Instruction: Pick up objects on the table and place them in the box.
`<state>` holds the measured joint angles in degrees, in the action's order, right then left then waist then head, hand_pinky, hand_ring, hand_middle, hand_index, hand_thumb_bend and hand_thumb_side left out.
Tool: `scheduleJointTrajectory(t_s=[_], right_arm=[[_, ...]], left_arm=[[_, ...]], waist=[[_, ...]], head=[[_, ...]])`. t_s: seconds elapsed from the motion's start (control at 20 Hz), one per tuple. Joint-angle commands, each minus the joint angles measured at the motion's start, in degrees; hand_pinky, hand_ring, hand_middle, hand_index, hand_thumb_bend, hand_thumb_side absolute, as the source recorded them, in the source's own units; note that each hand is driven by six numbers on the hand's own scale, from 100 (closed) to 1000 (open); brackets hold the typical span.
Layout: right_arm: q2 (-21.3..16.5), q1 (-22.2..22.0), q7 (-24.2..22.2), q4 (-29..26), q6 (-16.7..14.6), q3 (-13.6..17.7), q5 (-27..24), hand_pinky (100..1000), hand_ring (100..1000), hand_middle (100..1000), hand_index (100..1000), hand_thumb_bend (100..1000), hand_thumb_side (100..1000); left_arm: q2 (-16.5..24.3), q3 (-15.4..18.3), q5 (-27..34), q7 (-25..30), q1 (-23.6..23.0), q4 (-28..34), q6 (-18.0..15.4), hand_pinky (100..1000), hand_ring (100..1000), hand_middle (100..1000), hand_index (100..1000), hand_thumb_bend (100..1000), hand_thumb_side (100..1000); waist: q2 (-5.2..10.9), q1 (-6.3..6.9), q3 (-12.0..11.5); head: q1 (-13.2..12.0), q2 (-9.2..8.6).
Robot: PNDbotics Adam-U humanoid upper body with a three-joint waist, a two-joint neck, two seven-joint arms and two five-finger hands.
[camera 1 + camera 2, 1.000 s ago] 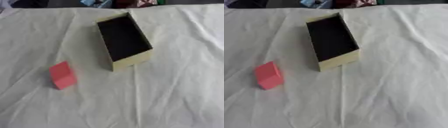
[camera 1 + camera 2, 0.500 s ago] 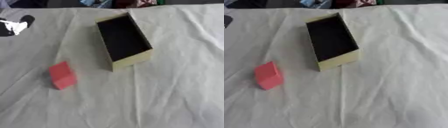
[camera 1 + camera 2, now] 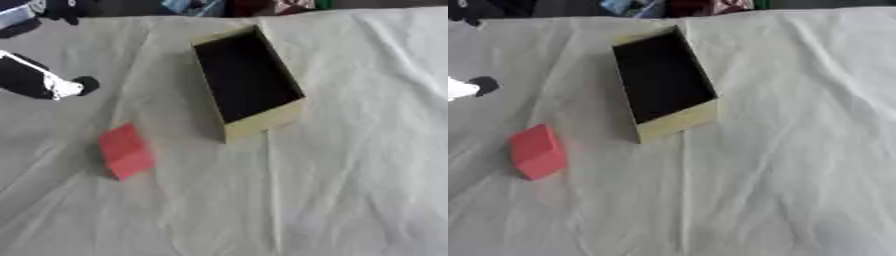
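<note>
Left hand [image 3: 44, 82] is coming in from the left edge, black with pale parts, its tip a dark rounded end just past a white patch. Whether those fingers are straight or curled, I cannot tell from what shows, and they hold nothing that I can see. The right hand is nowhere in either view.

Out from that hand now: the pink block [image 3: 125, 151] lies toward the near side and a little toward the centre from the tip, apart from it, with bare cloth [image 3: 350, 190] between. The block sits by itself on the white cloth, tilted slightly. So the left hand is the nearer one by far, and the reach looks like a short drop toward the near edge.

Further out again, the box [image 3: 262, 124] stands open, dark inside, cream walls, to the right of the block and a bit beyond it, well apart. Its long axis runs near to far, angled a touch. Nothing lies inside it that I can make out.

Against a second ago: no arm showed at all then; half a second ago only a sliver at the upper left; now it has pushed further in and lower. Block and box look unmoved
</note>
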<state>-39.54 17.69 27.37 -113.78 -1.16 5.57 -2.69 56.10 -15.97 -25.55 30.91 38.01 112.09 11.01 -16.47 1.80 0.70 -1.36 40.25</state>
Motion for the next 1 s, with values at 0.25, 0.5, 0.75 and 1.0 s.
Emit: scheduleJointTrajectory(t_s=[0.25, 0.5, 0.75, 1.0], right_arm=[[-1.8, 0.8, -0.3, -0.8, 0.0, 0.2, -0.4, 858, 819, 794, 811, 100, 395], [-1.8, 0.8, -0.5, -0.8, 0.1, 0.0, -0.4, 858, 819, 793, 811, 100, 395], [-1.7, 0.9, -0.6, -0.8, 0.0, -0.1, -0.5, 858, 819, 792, 811, 100, 395], [-1.6, 0.8, -0.6, -0.8, 0.0, 0.0, -0.5, 859, 819, 792, 811, 100, 395]], left_arm=[[2.4, -2.0, 1.9, 5.8, 1.6, 1.6, 1.0, 773, 758, 783, 886, 633, 585], [2.4, -3.3, 5.8, 7.9, 2.5, 1.4, 4.2, 746, 734, 761, 909, 717, 730], [2.5, -4.9, 4.3, 10.4, 2.8, 0.8, 4.5, 741, 732, 768, 921, 776, 748], [2.1, -6.1, 5.7, 12.8, 2.2, -1.5, 5.7, 742, 742, 786, 957, 768, 728]], waist=[[1.99, 0.76, -0.1], [2.06, 0.68, -0.2], [2.10, 0.59, -0.3], [2.09, 0.56, -0.3]], head=[[-0.2, 0.18], [-0.3, 0.26], [-0.5, 0.23], [-0.5, 0.06]])
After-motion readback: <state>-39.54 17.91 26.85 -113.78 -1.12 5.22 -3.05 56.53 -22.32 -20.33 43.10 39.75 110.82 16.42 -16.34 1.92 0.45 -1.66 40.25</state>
